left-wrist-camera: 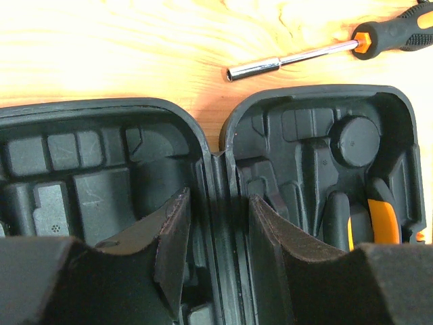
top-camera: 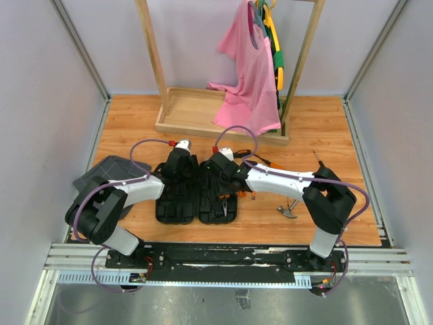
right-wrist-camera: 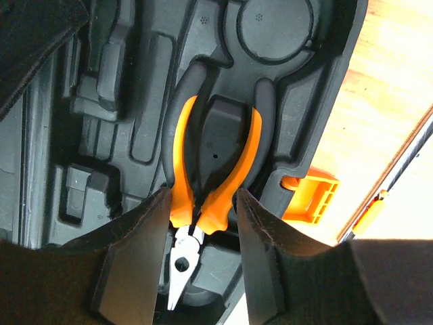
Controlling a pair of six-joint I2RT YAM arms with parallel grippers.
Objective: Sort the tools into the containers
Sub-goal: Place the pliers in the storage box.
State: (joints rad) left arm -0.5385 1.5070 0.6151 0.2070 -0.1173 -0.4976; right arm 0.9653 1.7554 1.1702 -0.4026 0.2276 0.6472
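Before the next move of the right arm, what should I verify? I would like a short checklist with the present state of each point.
1. Tool case lies open: ok.
2. Pliers lie in their moulded slot: ok.
3. Right tool free of the pliers: cannot tell; its fingers flank them closely.
4. Left tool empty, fingers apart: ok.
5. All hand tools in the case: not ok; hammer and a driver lie outside it.
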